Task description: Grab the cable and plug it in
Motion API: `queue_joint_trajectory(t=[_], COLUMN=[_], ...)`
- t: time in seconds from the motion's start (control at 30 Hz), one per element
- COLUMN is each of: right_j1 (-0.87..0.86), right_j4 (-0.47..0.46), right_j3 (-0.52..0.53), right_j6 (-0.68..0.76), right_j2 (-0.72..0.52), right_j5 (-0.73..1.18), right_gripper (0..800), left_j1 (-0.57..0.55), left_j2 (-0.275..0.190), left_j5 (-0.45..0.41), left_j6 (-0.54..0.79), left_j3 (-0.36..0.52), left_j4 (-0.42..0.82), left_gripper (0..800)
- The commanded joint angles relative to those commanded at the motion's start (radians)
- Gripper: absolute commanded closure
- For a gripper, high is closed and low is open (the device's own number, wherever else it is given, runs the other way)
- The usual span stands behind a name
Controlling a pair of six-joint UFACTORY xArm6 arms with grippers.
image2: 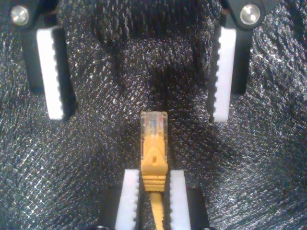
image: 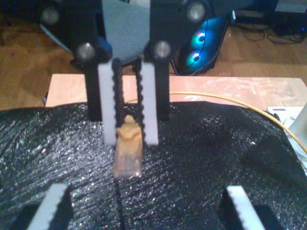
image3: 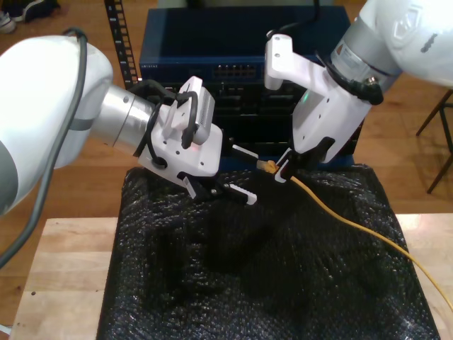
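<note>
The yellow cable (image3: 354, 223) runs from the exterior view's lower right up to its clear plug (image3: 267, 166). My second gripper (image3: 283, 170), on the arm at the exterior view's right, is shut on the yellow boot just behind the plug (image2: 153, 129). The plug tip sticks out free past its pads (image2: 132, 191). My first gripper (image3: 244, 172), on the arm at the exterior view's left, stands open facing the plug, a short gap away. In the first wrist view the plug (image: 128, 158) hangs from my second gripper (image: 130, 136), with my first gripper (image: 147, 190) open before it.
Black bubble wrap (image3: 248, 283) covers a wooden table (image3: 64, 269) under both grippers. A blue network switch (image3: 241, 49) with a row of ports stands behind them. A computer case with blue lit fans (image: 201, 43) sits on the floor beyond the table.
</note>
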Motion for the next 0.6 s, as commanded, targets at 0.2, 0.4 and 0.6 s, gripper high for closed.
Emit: queue_joint_trajectory(t=[0.2,0.4,0.6], right_j1=[0.002,0.003,0.003], right_j4=[0.002,0.002,0.002], right_j3=[0.0,0.0,0.002], right_j6=[0.0,0.0,0.0], right_j2=[0.0,0.0,-0.002], right_j5=[0.0,0.0,0.0], right_gripper=[794,794,794], left_j1=[0.0,0.002,0.003], left_j2=[0.0,0.0,0.0], left_j5=[0.017,0.044,0.06], left_j6=[0.0,-0.002,-0.002], left_j3=[0.0,0.0,-0.002], left_j4=[0.0,-0.02,-0.054], left_gripper=[168,211,257])
